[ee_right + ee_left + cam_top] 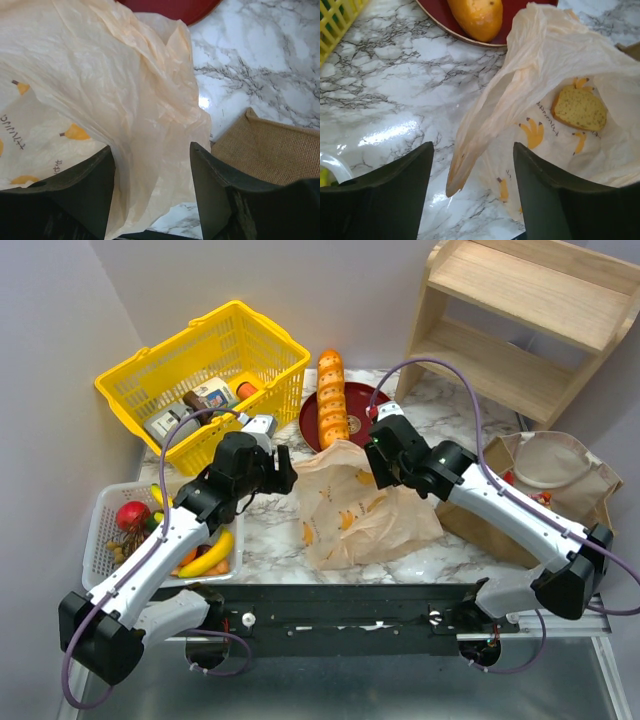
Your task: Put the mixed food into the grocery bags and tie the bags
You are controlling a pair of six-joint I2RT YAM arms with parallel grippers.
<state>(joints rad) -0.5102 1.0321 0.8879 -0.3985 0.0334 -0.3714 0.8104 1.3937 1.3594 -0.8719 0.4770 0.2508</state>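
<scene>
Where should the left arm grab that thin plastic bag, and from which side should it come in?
Take the plastic bag by the narrow folded flap at its mouth's left edge, coming from the left, over the marble table. That flap forms a thin ridge and lies between the left tool's open fingers, so closing straight should catch it, likely clear of the bread piece inside.

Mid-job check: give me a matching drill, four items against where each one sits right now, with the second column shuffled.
Items
1. long loaf
2. banana
3. brown bun
4. boxed goods

Places
a. inside the plastic bag
b. on the red plate
c. in the yellow basket
d. in the white mesh tray

Pairs: 1-b, 2-d, 3-a, 4-c
</scene>
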